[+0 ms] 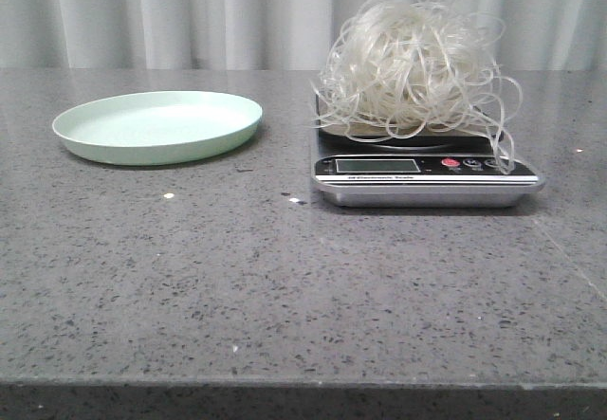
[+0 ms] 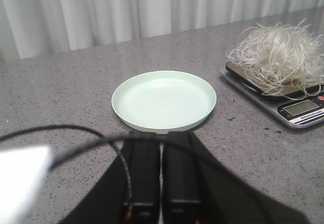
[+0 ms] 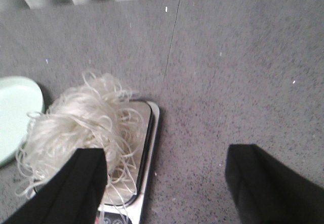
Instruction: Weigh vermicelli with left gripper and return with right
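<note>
**Vermicelli on the scale, return leg not yet begun**

Going left to right in my front view: the pale green plate (image 1: 157, 126) sits at the left of the frame on the grey speckled worktop (image 1: 285, 287), with nothing in it. A few small crumbs (image 1: 169, 195) lie on the worktop between the plate and the scale. To the right of centre stands the kitchen scale (image 1: 427, 169), and the vermicelli (image 1: 413, 64) is piled on its platform, a loose nest with stray strands hanging over the front edge and across the buttons. The scale's display (image 1: 377, 165) is too small for me to read.

Neither arm shows in the front view. In the left wrist view the left gripper (image 2: 161, 173) has its two dark fingers pressed together with nothing between them, and it points toward the plate, well apart from the noodles. In the right wrist view the right gripper (image 3: 167, 183) is spread wide and holds nothing; one finger overlaps the near side of the vermicelli in the frame, though I cannot tell if it touches.

My judgement: the weighing half looks done, since the clump rests on the scale and the left gripper is clear of it. What is left is for the right gripper to grasp the vermicelli and carry it to the plate.
</note>
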Controlling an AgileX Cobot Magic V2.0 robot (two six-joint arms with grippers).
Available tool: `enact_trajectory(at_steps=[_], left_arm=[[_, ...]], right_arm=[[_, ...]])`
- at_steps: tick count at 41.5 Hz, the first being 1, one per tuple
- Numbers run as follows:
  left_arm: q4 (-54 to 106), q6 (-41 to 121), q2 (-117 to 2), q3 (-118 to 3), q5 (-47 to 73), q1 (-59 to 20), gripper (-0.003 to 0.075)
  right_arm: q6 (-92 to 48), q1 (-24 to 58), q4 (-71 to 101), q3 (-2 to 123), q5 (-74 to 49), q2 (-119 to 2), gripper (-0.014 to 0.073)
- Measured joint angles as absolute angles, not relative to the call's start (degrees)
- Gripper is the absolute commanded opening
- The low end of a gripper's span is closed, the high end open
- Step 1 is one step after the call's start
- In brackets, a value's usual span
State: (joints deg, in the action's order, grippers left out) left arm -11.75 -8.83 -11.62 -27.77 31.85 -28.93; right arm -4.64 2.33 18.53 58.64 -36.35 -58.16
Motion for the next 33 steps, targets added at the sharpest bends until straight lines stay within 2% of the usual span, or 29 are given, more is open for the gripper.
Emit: enact_trajectory(at_steps=[19, 33], left_arm=[[-11.8, -8.8, -11.6, -27.8, 31.6, -28.9, 0.0136], [-11.8, -8.8, -11.6, -27.8, 31.6, -28.9, 0.0136]], right_arm=[[-34.0, 2.4, 45.2, 68.4, -52.1, -77.9, 0.0613], [-40.6, 2.4, 47.6, 71.0, -53.8, -89.0, 0.0613]])
